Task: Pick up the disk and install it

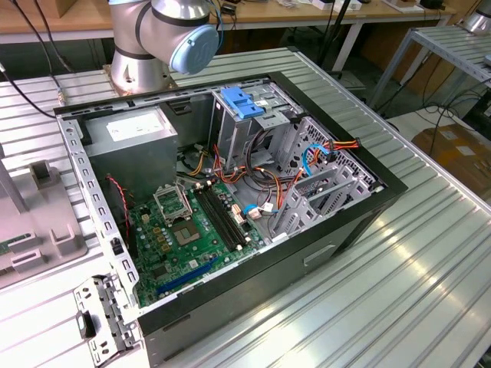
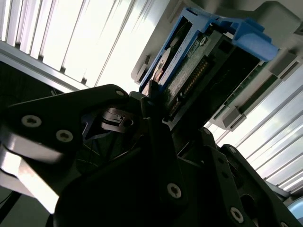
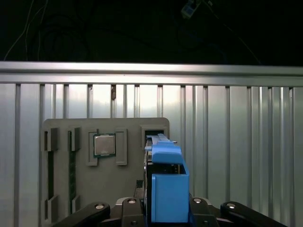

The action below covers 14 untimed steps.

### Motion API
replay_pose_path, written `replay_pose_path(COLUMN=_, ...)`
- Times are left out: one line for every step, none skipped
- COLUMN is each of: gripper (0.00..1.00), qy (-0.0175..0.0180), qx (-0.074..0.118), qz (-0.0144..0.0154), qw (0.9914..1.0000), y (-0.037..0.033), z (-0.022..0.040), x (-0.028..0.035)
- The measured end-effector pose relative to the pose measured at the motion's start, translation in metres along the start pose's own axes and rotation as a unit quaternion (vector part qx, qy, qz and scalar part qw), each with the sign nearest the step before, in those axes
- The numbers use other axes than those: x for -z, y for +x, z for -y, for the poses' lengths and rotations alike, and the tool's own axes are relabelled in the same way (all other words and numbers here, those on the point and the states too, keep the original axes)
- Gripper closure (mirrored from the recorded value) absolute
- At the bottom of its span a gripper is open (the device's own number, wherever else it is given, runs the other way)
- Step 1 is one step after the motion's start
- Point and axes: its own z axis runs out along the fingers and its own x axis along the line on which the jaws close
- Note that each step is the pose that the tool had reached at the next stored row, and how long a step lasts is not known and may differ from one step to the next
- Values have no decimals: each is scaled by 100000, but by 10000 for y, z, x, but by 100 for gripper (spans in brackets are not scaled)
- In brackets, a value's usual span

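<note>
The disk (image 3: 168, 189), a flat metal drive with blue plastic side rails, stands on edge over a grey parts tray (image 3: 128, 179) in the first wrist view. My gripper (image 3: 168, 210) has its black fingers (image 3: 130, 205) pressed to both sides of the disk, shut on it. In the second wrist view the disk (image 2: 189, 71) shows its connector edge and blue rail, with a fingertip (image 2: 152, 94) against it and the tray (image 2: 284, 28) behind. The exterior view shows the arm's base joints (image 1: 165, 31) behind the open computer case (image 1: 337, 222).
Inside the case stand an upright metal cage with a blue latch (image 1: 245, 103), a grey power supply box (image 1: 130, 134), a green motherboard (image 1: 184, 230) and loose cables. The tray (image 1: 38, 222) lies at the exterior view's left and holds a processor chip (image 3: 104, 145). The table is ribbed metal.
</note>
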Motion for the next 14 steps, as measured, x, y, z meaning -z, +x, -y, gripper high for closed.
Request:
replay_pose_path(gripper=64, qy=0, qx=0, qz=-2, qw=100000, y=0, z=0, x=6)
replay_pose_path(gripper=64, qy=-3, qx=0, qz=-4, qw=100000, y=0, z=0, x=10)
replay_pose_path(gripper=64, qy=-3, qx=0, qz=-3, qw=100000, y=-1, z=-1, x=15)
replay_pose_path(gripper=64, qy=-1, qx=1, qz=-2, qw=100000, y=-1, z=-1, x=23)
replay_pose_path(gripper=64, qy=0, qx=0, qz=-2, qw=100000, y=-1, z=-1, x=28)
replay_pose_path(gripper=64, qy=-1, qx=0, qz=0, qw=100000, y=-2, z=-1, x=33)
replay_pose_path(gripper=64, qy=-2, qx=0, qz=-1, qw=100000, y=-2, z=-2, x=38)
replay_pose_path(gripper=64, qy=-2, qx=0, qz=-2, qw=100000, y=-2, z=-2, x=43)
replay_pose_path(gripper=64, qy=2, qx=1, qz=-1, qw=100000, y=-3, z=-2, x=50)
replay_pose_path(gripper=64, qy=4, qx=0, qz=-1, qw=100000, y=-3, z=-2, x=56)
replay_pose_path(gripper=64, qy=-1, qx=-2, qz=-2, qw=100000, y=-3, z=-3, x=64)
replay_pose_path(gripper=64, qy=0, qx=-1, qz=-1, qw=100000, y=-4, z=-3, x=72)
replay_pose_path(gripper=64, qy=0, qx=1, qz=0, qw=100000, y=-4, z=-3, x=79)
replay_pose_path(gripper=64, qy=0, qx=-1, qz=0, qw=100000, y=-5, z=-4, x=83)
